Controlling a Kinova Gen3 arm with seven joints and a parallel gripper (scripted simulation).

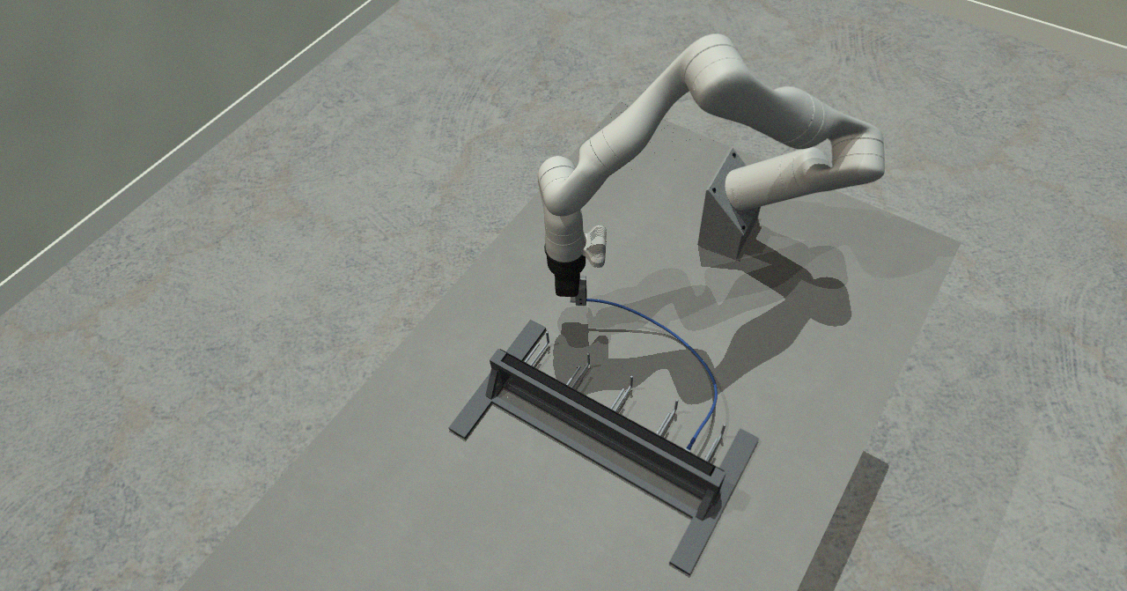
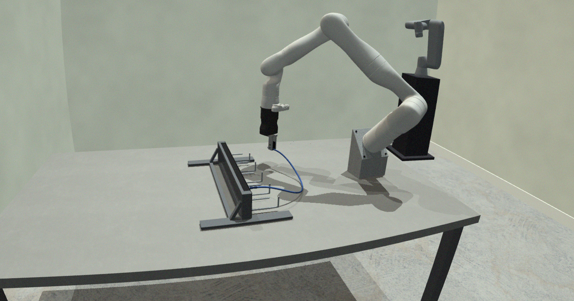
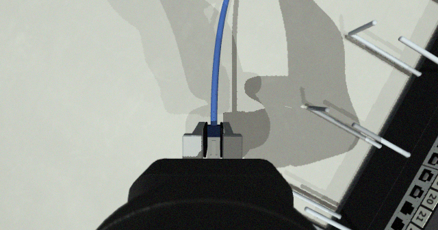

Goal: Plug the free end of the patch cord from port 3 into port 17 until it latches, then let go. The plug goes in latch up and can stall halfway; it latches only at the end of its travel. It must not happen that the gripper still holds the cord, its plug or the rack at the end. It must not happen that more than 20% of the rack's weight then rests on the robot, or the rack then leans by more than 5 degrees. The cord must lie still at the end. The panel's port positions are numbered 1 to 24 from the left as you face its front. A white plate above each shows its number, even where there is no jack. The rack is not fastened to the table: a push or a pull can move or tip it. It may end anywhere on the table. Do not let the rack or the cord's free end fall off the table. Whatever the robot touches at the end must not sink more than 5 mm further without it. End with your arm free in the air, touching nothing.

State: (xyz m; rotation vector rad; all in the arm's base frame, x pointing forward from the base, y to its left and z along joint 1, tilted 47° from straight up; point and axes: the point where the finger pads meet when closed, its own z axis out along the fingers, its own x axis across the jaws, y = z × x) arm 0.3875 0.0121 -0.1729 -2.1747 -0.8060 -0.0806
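My gripper (image 1: pixel 578 294) (image 2: pixel 272 143) (image 3: pixel 213 133) is shut on the cord's free plug, in the air off the panel's jack side, near the high-numbered end. The plug (image 3: pixel 213 131) has a dark blue boot and a pale body; its nose points down in the wrist view, clearly angled to the panel's insertion direction. The blue cord (image 1: pixel 715 390) (image 2: pixel 302 183) (image 3: pixel 215 76) arcs from the plug to a jack near the rack's other end. The rack (image 1: pixel 713 500) (image 2: pixel 247 208) (image 3: pixel 383 182) stands upright. Plates 20 (image 3: pixel 431 198) and 21 (image 3: pixel 420 217) show; port 17 is out of view.
Thin metal rods (image 1: pixel 669 417) (image 2: pixel 278 201) (image 3: pixel 383 53) stick out from the jack side, some with upturned ends, between gripper and panel. The rack's flat feet (image 1: pixel 740 449) (image 2: pixel 272 216) rest on the table (image 1: pixel 354 500) (image 2: pixel 120 219). The arm's base (image 1: pixel 721 225) (image 2: pixel 367 162) stands behind the cord.
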